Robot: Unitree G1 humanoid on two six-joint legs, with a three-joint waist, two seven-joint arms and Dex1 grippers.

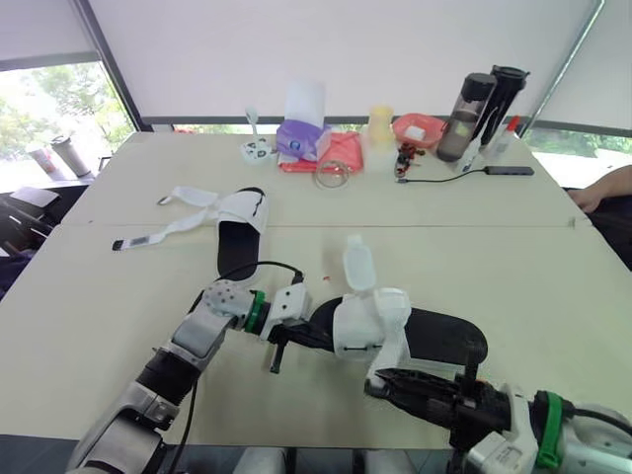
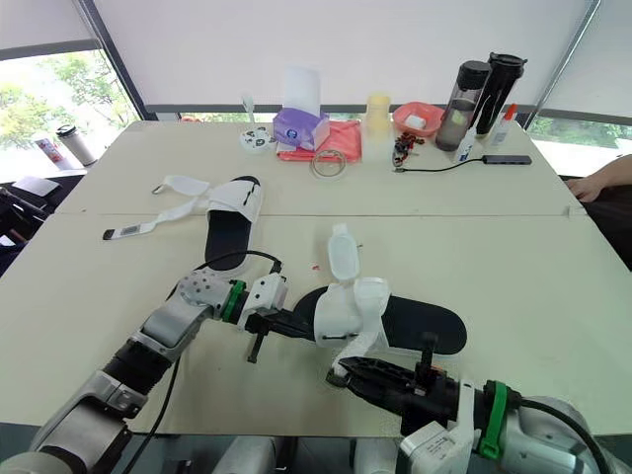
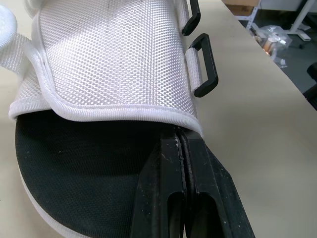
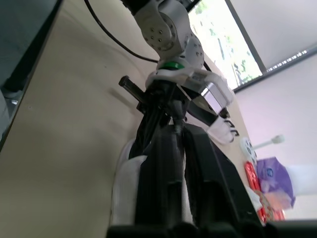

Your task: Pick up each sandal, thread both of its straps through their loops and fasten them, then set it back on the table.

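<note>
Left pincer (image 3: 180, 135): fingers pressed flat together with no gap, lying on the black sole (image 1: 446, 336) of the near sandal (image 1: 395, 331), tips right at the hem of its white upper (image 3: 114, 59). We can't tell whether they pinch anything under that hem. Two black loops (image 3: 205, 64) sit on the side of the upper, nothing threaded through them. Right pincer (image 2: 343, 373): fingers closed on the end of a white strap (image 1: 387, 357) that hangs from the upper toward the robot. A second strap (image 1: 357, 265) stands up from the far side of the upper, loose. The near sandal lies on the table (image 1: 513, 247) close to the front edge, toe end at the left pincer, heel toward the robot's right. The far sandal (image 1: 240, 237) lies further back on the robot's left, well apart from both pincers, with two white straps (image 1: 163, 229) spread flat on the table to its left, unfastened. Along the far edge are two dark bottles (image 1: 479, 104), a purple pack (image 1: 301, 138), a red cloth (image 1: 341, 153), and a slim dark USB hub on a black cable. A person's arm (image 1: 602, 193) rests at the table's right edge.
</note>
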